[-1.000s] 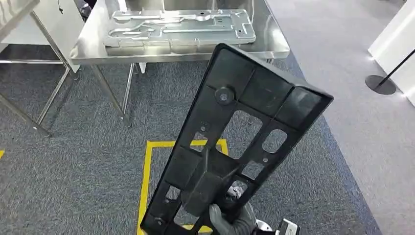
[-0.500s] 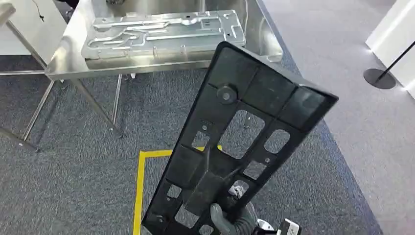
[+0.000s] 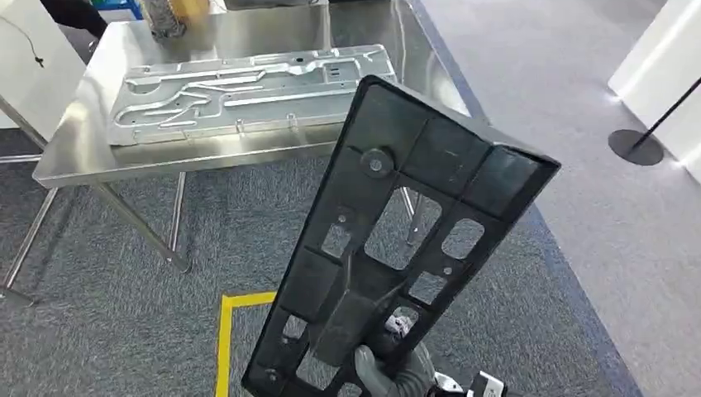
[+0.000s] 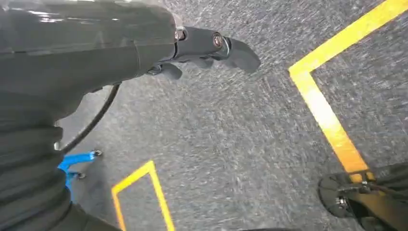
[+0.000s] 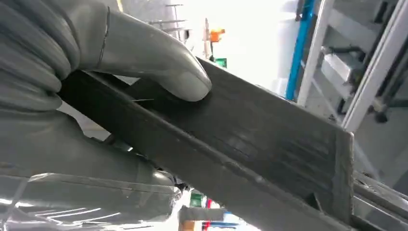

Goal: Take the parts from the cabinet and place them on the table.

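A long black plastic part (image 3: 397,240) with several cut-outs stands tilted up in front of me, its top edge leaning right. My right hand (image 3: 393,376) grips its lower end at the bottom of the head view. In the right wrist view the grey thumb (image 5: 159,62) presses on the black part (image 5: 250,139). Ahead stands a steel table (image 3: 74,157) with a flat silver metal panel (image 3: 248,87) lying on it. My left hand (image 4: 202,45) hangs over the grey carpet with nothing in it, fingers loosely extended.
The table's thin legs (image 3: 140,227) reach the carpet ahead on the left. Yellow floor tape (image 3: 223,339) marks a square below me. A round stanchion base (image 3: 635,146) and a white panel (image 3: 661,58) stand at the right. A blurred yellowish object (image 3: 169,16) sits at the table's far end.
The whole view has shifted: the table and silver panel now lie lower and further left in the picture, with more of the tabletop showing. The black part stays the same in my right hand.
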You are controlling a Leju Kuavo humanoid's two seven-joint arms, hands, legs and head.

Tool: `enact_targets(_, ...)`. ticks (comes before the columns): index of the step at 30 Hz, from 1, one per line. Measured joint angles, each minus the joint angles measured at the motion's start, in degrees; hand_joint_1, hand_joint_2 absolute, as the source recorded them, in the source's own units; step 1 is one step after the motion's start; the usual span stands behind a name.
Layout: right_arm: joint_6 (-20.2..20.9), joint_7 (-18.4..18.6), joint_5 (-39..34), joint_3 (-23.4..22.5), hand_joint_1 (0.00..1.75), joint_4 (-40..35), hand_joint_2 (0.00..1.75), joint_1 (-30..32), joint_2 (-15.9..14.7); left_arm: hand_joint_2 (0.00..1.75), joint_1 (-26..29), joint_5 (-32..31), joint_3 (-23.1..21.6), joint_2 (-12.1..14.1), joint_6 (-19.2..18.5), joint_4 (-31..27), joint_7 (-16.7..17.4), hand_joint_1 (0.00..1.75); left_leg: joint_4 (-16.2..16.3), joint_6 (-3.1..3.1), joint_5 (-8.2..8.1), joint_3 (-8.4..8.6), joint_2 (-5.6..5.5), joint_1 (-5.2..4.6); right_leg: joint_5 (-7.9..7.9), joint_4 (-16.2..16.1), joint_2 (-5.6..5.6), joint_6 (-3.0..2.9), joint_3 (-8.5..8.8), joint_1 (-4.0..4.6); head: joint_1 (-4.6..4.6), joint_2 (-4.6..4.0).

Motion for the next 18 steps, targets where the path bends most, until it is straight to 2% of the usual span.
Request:
enact_targets(1,0.1,0.1,0.1,0.0,1.75,-0.5,1.75,-0.4,0.3,1.75,-0.9,0.1,0.0,-0.1,0.0,-0.1,-0.2,0.0,-0.7,1.3,-2.9,3.46,-0.3,-0.34,2.67,4.1,-0.24,1.59,-0.17,-0.32,-0.07,0.0)
enact_targets(2,0.1,0.1,0.1,0.0,1.75,-0.6,1.75,-0.4,0.3,1.75,-1.1,0.2,0.1,-0.1,0.0,-0.1,-0.3,0.0,-1.8,1.48,-3.82,5.37,-0.16,0.11,5.63,10.8,-0.9,1.8,-3.88,-0.47,-0.02,0.0)
enact_targets(3,0.1,0.1,0.1,0.0,1.75,-0.7,1.75,-0.6,0.3,1.75,-1.2,0.2,0.2,-0.1,0.1,-0.1,-0.3,0.0,-2.6,1.6,-4.57,6.9,-0.16,0.33,6.46,15.6,-1.23,1.96,-7.61,-0.55,-0.02,0.0)
enact_targets(4,0.1,0.2,0.2,0.0,1.75,-0.6,1.75,-0.5,0.3,1.75,-1.2,0.2,0.3,-0.2,0.1,-0.1,-0.3,0.0,-3.4,1.56,-5.31,8.51,-0.21,0.58,5.32,18.9,-1.33,2.37,-11.01,-0.82,-0.05,0.0)
enact_targets(5,0.2,0.3,0.2,0.0,1.75,-0.5,1.75,-0.3,0.3,1.75,-1.1,0.4,0.3,-0.2,0.1,-0.1,-0.3,0.0,-4.2,1.51,-6.26,10.39,-0.27,0.77,2.15,20.4,-1.4,2.59,-14.3,-1.14,-0.05,0.0)
enact_targets(7,0.2,0.4,0.3,0.0,1.75,-0.5,1.75,-0.3,0.2,1.75,-0.8,0.4,0.5,-0.3,0.1,-0.1,-0.3,0.0,-5.3,1.09,-8.08,13.83,-0.46,1.22,-4.13,19.5,-1.59,3.46,-18.58,-1.67,-0.03,0.0)
enact_targets(8,0.1,0.4,0.4,0.0,1.75,-0.5,1.75,-0.3,0.2,1.75,-0.7,0.3,0.6,-0.3,0.1,-0.1,-0.3,0.0,-5.6,0.82,-9.17,15.64,-0.61,1.54,-5.56,17.5,-1.7,3.97,-20.14,-1.85,-0.05,0.0)
enact_targets(9,0.0,0.4,0.6,0.0,1.75,-0.5,1.75,-0.2,0.2,1.75,-0.7,0.2,0.6,-0.3,0.1,-0.1,-0.3,0.0,-5.7,0.56,-10.33,17.24,-0.77,1.88,-4.45,14.7,-1.86,4.2,-21.19,-2.01,-0.02,0.0)
enact_targets(10,-0.1,0.4,0.8,0.0,1.75,-0.5,1.75,-0.1,0.2,1.75,-0.6,0.2,0.7,-0.3,0.1,-0.1,-0.3,0.0,-5.7,0.17,-11.7,19.0,-0.86,2.19,0.49,10.6,-2.09,4.37,-22.02,-2.2,-0.02,0.0)
enact_targets(11,-0.2,0.4,1.1,0.0,1.75,-0.4,1.75,0.0,0.2,1.75,-0.5,0.1,0.7,-0.3,0.1,-0.1,-0.3,0.0,-5.7,-0.19,-13.13,19.93,-0.84,2.24,9.91,6.1,-2.55,4.37,-22.6,-2.4,-0.02,-0.02)
enact_targets(12,-0.7,0.4,1.6,0.0,1.75,-0.2,1.75,0.2,0.1,1.75,-0.6,0.1,0.8,-0.3,0.1,-0.1,-0.3,0.0,-4.6,-0.63,-14.56,21.47,-0.88,2.0,18.87,2.8,-3.23,4.08,-23.83,-2.26,-0.05,-0.02)
enact_targets(13,-1.2,0.7,2.3,0.0,1.75,-0.2,1.75,0.0,0.0,1.75,-0.6,0.0,0.8,-0.4,0.1,-0.1,-0.5,0.0,-5.3,-1.37,-15.52,21.39,-1.06,1.55,18.92,4.7,-3.34,3.37,-23.62,-2.0,0.04,0.0)
enact_targets(14,-1.7,0.8,2.8,-0.1,1.75,-0.3,1.75,0.0,0.0,1.75,-0.6,-0.1,0.8,-0.3,0.1,-0.1,-0.5,0.0,-6.0,-1.83,-16.3,22.5,-0.93,1.73,18.18,5.5,-2.83,2.75,-23.69,-1.98,-0.09,0.0)
enact_targets(15,-2.2,0.9,3.2,-0.3,1.75,-0.4,1.75,-0.3,0.0,1.75,-0.8,-0.4,0.8,-0.3,0.1,-0.1,-0.6,0.0,-5.0,-2.21,-15.24,22.65,-0.79,1.78,17.4,5.4,-2.75,2.18,-23.39,-2.14,-0.02,0.0)
enact_targets(16,-2.5,0.8,3.8,-0.4,1.75,-0.5,1.75,-0.8,0.0,1.75,-1.1,-0.5,0.8,-0.3,0.1,-0.1,-0.7,0.0,-2.1,-2.64,-13.21,21.13,-0.81,1.87,17.05,5.1,-2.45,1.65,-22.67,-2.13,-0.05,0.0)
enact_targets(17,-2.9,0.8,4.6,-0.4,1.75,-0.6,1.75,-1.0,0.0,1.75,-1.3,-0.6,0.8,-0.3,0.1,-0.1,-0.7,0.0,2.2,-2.66,-11.39,19.1,-0.73,2.02,16.67,4.4,-2.39,1.21,-21.86,-2.22,-0.02,0.0)
enact_targets(18,-3.4,0.9,5.3,-0.5,1.75,-0.7,1.75,-1.4,0.0,1.75,-1.4,-0.7,0.8,-0.3,0.1,-0.1,-0.7,0.0,6.6,-2.6,-10.82,16.39,-0.68,1.98,16.21,3.9,-2.34,0.77,-21.03,-2.11,-0.02,0.0)
